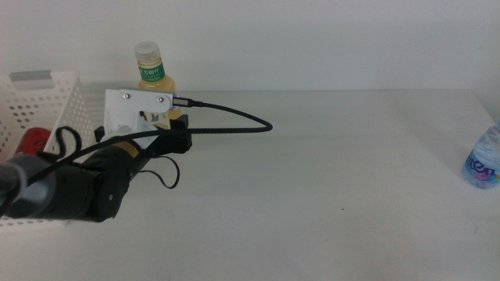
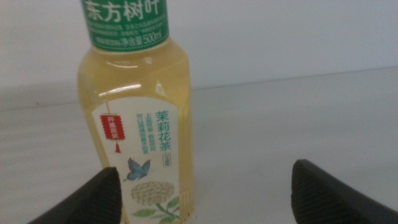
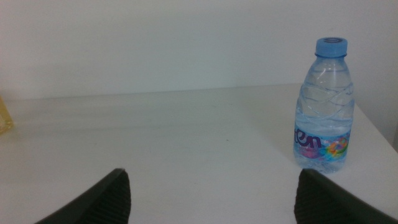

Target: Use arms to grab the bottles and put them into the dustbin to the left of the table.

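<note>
Tea bottle (image 2: 138, 118) is full of yellow drink, so it is probably heavy for its size. Its plastic looks smooth and may slip, and a hard squeeze could dent it. The wide middle, over the label, looks like the best place to hold. The left end effector (image 2: 205, 196) is wide open and holds nothing. In the left wrist view, the bottle stands close to one jaw, not in the middle of the gap. It stands on the worktop (image 1: 328, 172) at about 11 o'clock, beside the dustbin (image 1: 47, 97). The right end effector (image 3: 211, 199) waits, also wide open and empty. Farther out, near the worktop's 3 o'clock edge, stands the water bottle (image 3: 323, 106), small and light.
</note>
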